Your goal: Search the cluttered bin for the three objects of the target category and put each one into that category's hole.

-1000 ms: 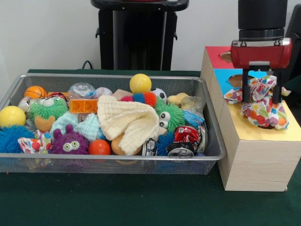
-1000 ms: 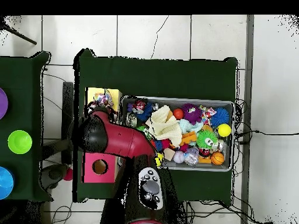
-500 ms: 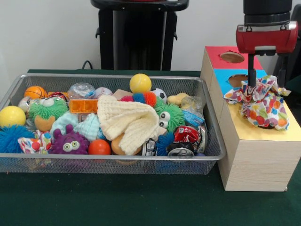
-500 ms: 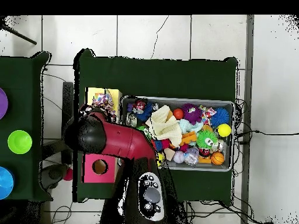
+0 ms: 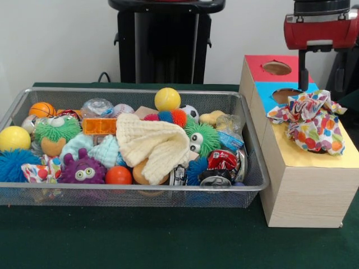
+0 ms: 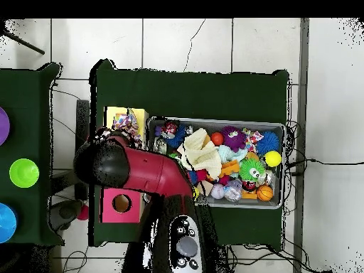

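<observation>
A multicoloured polka-dot cloth [image 5: 310, 120] lies bunched on the yellow end of the wooden sorting box [image 5: 305, 190], apart from the gripper; from above the cloth [image 6: 126, 121] shows at that same end. My gripper [image 5: 322, 84] hangs open above it, nothing between its fingers, one dark finger [image 5: 303, 70] clearly showing. The wire bin [image 5: 129, 193] holds a cream knitted cloth [image 5: 154, 143], a pale mint cloth [image 5: 104, 150] and a small dotted cloth [image 5: 39, 171] among toys. In the overhead view the red arm [image 6: 142, 170] hides the gripper.
The box top has a red section with a round hole [image 5: 276, 68] and a blue one with a hole [image 5: 283, 93]. Balls, furry toys and crushed cans [image 5: 220, 168] fill the bin. Green cloth covers the table [image 5: 140, 235].
The gripper has risen straight up from the box, leaving the polka-dot cloth lying on the yellow section. The cloth has settled slightly.
</observation>
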Available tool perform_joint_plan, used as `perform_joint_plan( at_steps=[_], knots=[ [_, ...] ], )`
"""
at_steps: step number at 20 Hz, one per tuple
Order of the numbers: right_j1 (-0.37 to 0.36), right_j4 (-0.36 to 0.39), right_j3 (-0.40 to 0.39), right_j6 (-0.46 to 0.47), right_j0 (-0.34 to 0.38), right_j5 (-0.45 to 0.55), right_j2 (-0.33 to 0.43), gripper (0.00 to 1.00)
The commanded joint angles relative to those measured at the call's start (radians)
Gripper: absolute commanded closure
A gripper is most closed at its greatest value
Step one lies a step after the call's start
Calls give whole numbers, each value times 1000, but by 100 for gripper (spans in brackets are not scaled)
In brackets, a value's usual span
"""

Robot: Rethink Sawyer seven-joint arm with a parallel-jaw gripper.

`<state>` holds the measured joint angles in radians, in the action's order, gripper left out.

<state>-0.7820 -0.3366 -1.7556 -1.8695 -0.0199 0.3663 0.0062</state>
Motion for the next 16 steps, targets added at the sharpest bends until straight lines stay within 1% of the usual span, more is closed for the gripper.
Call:
perform_joint_plan(
  at_steps=[1, 2, 3, 4, 5, 9, 14, 16],
  knots=[
    [4, 102, 33, -33, 39, 170, -28, 0],
    [4, 117, 30, -14, 50, 179, -29, 0],
    [7, 147, 35, 24, 63, 185, -32, 0],
    [6, 158, 30, 38, 78, 187, -23, 0],
    [3, 170, 18, 59, 103, 173, -8, 0],
    [-7, 224, -2, 120, 191, 166, 49, 0],
    [-7, 310, 9, 185, 289, 188, 109, 0],
    [-1, 342, 14, 207, 332, 178, 135, 0]
  ],
)
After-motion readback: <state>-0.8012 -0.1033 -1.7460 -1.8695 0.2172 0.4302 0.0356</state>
